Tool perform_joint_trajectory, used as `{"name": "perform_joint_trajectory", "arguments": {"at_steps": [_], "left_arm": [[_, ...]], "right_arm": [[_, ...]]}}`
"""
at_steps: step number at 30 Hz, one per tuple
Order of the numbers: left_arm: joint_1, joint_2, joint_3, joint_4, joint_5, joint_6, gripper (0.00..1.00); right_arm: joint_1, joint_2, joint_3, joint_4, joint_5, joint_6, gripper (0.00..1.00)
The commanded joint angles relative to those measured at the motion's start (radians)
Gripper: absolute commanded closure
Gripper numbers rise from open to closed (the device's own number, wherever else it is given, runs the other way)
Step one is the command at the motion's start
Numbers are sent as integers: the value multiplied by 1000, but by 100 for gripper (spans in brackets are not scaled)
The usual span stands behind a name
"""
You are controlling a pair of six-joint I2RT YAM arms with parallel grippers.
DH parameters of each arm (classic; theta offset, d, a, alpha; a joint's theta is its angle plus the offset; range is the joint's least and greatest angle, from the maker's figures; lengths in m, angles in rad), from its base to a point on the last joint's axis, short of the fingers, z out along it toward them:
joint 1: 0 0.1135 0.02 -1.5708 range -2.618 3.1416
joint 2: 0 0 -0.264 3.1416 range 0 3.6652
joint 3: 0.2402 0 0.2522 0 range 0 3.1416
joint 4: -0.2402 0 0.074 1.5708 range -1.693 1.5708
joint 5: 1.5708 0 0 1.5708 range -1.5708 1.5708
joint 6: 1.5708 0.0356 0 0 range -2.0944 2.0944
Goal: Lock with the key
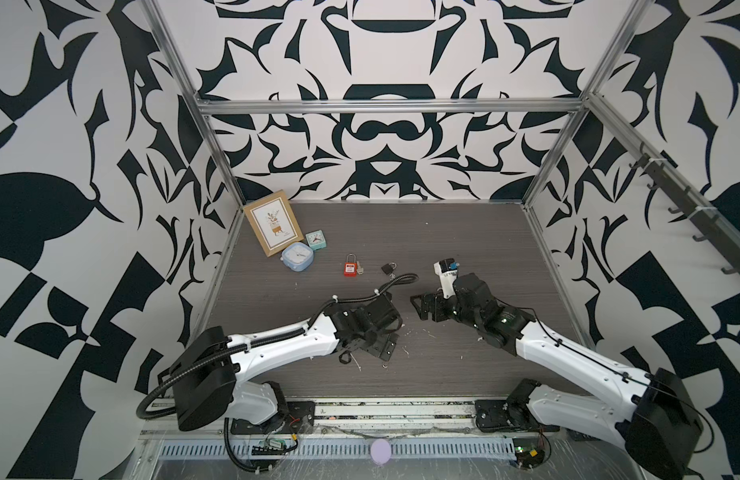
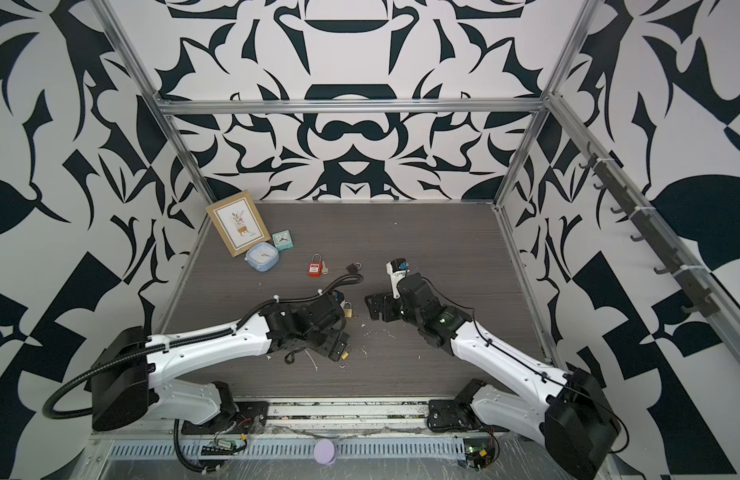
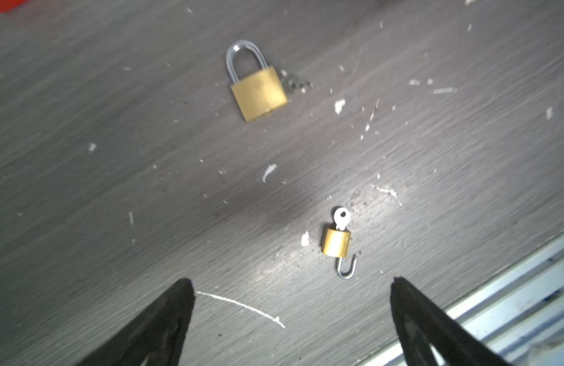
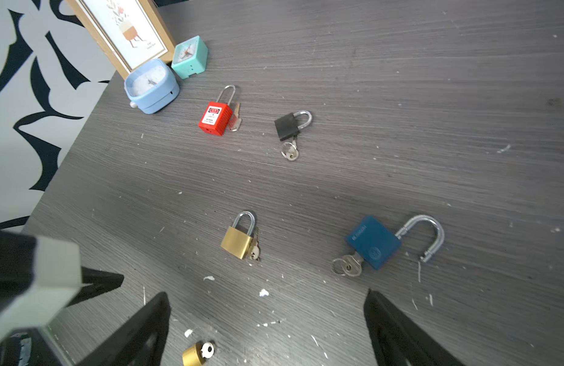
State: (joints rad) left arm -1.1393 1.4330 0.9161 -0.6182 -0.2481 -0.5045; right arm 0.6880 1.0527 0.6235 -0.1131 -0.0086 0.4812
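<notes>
Right gripper (image 4: 268, 309) gapes (empty)

Nothing legible: white label (image 4: 214, 115) on red padlock (image 4: 224, 119), embossed mark (image 4: 360, 233) on blue padlock (image 4: 377, 244) (both blurred)

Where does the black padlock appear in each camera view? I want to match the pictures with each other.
In a top view: black padlock near the middle, just right of the red padlock.
In a top view: same place, right of the red padlock.
Left wrist: not in it.
Right wrist: in view, beside the red padlock.
Shared landmark: the red padlock.
</notes>
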Motion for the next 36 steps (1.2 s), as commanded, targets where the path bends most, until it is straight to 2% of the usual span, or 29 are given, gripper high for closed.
{"name": "perform_joint_trajectory", "arguments": {"at_steps": [1,5,9,14,36], "left_arm": [[-75,97,47,-43,-90,-12,1],[-131,223,79,-41,-131,-46,1],[-140,272,87,-27,-148,-83,1],[-141,260,61,-7,-167,-92,1],[-121,203,-26,-130,-223,-139,1]], "right_arm": [[-5,-38,-26,-1,54,-2,2],[-7,-40,-36,4,70,3,1],[-9,-21,-32,-6,60,0,1],[-10,-2,-21,-31,50,-13,1],[-15,43,16,3,47,-30,2]]}}
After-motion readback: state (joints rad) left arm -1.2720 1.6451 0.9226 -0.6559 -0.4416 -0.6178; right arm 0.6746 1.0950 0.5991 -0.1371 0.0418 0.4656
